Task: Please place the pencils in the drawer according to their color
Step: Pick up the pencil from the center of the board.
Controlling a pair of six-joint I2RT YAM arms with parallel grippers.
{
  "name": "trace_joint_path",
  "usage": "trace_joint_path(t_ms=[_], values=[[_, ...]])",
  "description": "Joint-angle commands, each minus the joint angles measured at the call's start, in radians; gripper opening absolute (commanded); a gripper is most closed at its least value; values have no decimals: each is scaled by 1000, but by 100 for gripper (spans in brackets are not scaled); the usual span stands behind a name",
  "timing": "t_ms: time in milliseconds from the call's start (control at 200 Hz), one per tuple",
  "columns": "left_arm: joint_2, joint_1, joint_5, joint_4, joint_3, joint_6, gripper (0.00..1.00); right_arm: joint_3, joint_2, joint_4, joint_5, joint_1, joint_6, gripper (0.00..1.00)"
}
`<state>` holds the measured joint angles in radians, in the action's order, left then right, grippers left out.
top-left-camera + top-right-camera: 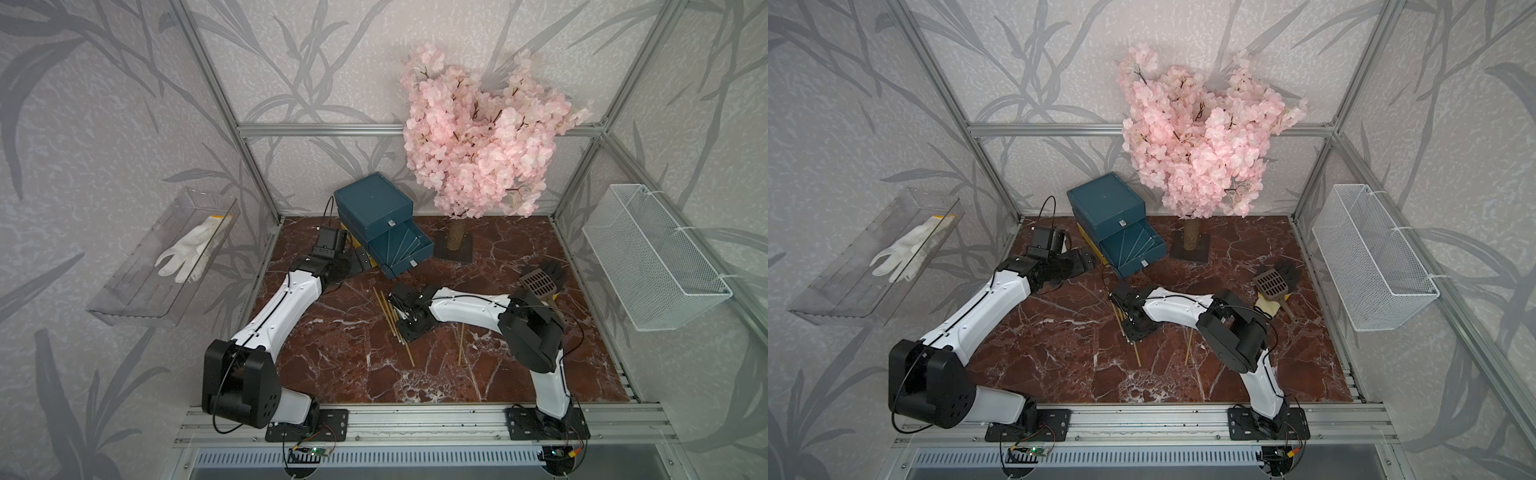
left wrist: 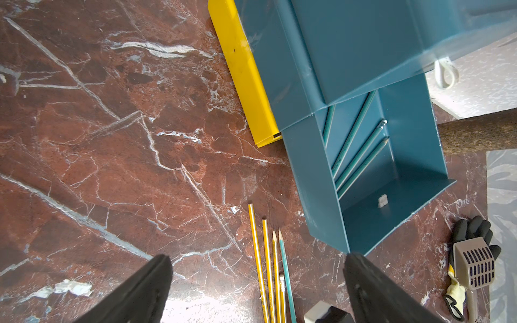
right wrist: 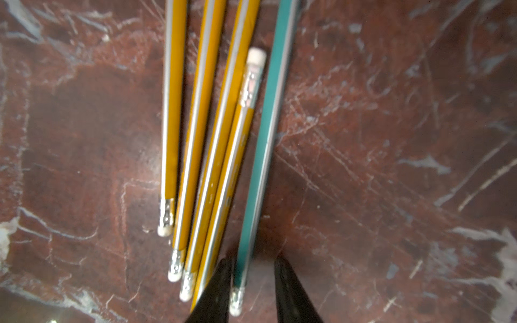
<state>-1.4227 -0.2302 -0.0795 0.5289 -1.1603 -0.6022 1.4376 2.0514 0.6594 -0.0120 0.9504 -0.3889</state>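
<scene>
Four yellow pencils [image 3: 201, 139] lie side by side on the table [image 3: 391, 139], with a teal pencil [image 3: 263, 156] just beside them. I see my right gripper [image 3: 254, 260] straddling the teal pencil, fingers apart, not clamped. My left gripper [image 2: 257, 256] gapes wide near the drawer [image 2: 310, 181], which stands pulled out with teal pencils [image 2: 359, 153] inside.
</scene>
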Motion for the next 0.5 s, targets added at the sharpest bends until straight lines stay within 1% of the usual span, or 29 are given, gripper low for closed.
trace_joint_path(t_ms=[0, 255, 345, 455, 495], values=[[15, -3, 7, -6, 14, 4, 100, 35, 71, 27, -56, -10, 3, 30], [17, -3, 11, -4, 12, 3, 100, 115, 140, 54, -73, -26, -3, 27], [16, -3, 11, -4, 13, 1, 100, 134, 161, 66, -70, -26, 3, 21], [15, -3, 10, -6, 13, -1, 100, 145, 177, 84, -71, -27, 8, 10], [17, -3, 10, -6, 14, -3, 100, 139, 175, 85, -70, -27, 10, 4]])
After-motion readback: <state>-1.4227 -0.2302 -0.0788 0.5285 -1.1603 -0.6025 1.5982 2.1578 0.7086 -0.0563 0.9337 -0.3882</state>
